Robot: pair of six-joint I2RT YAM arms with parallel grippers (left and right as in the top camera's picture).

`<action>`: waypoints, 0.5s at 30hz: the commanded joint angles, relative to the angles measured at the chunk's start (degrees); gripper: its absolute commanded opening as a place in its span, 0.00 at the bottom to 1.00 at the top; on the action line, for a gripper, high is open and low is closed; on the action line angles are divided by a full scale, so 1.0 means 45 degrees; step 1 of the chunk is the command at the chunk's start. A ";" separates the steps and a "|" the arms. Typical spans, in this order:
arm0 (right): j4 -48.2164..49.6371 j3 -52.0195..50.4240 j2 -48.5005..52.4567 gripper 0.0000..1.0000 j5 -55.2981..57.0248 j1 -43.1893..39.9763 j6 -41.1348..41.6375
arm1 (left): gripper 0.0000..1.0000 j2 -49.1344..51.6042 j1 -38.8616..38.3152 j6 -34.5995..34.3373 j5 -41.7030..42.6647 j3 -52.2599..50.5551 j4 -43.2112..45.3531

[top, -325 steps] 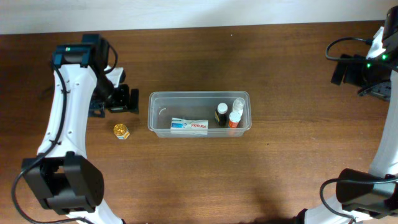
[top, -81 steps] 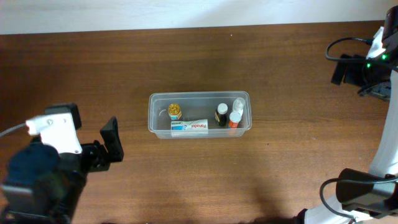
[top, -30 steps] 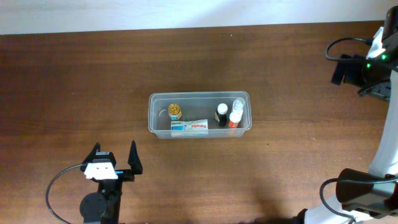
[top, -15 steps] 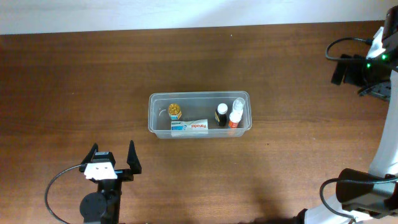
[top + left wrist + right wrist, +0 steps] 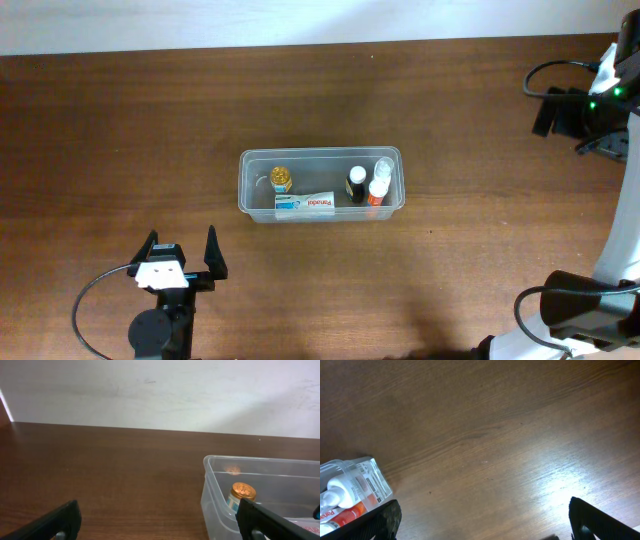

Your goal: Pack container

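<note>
container (image 5: 320, 153): medicine box (image 5: 305, 203) and bottles inside, seems packed | left gripper (image 5: 181, 248): wide, empty, near-left, clear | right gripper (image 5: 484, 510): wide, empty

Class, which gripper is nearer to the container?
Left. In the overhead view the left gripper is just below and left of the container; the right gripper is farther off, up past its right end.

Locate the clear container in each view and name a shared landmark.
Overhead: container at the centre of the picture.
Left wrist: lower right, cut by the edge.
Right wrist: only a corner, lower left.
Shared landmark: the brown wooden table.
</note>
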 commanded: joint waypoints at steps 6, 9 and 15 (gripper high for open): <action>0.0000 -0.0024 0.0063 0.98 0.0141 0.0092 -0.0034 | 1.00 -0.0131 0.0044 0.0248 -0.0185 -0.0024 -0.0131; 0.0000 -0.0024 0.0053 0.98 0.0141 0.0262 -0.0034 | 1.00 -0.0131 0.0039 0.0248 -0.0185 -0.0024 -0.0136; 0.0005 -0.0024 -0.0525 0.98 0.0146 0.0641 -0.0039 | 1.00 -0.0131 0.0044 0.0248 -0.0185 -0.0024 -0.0131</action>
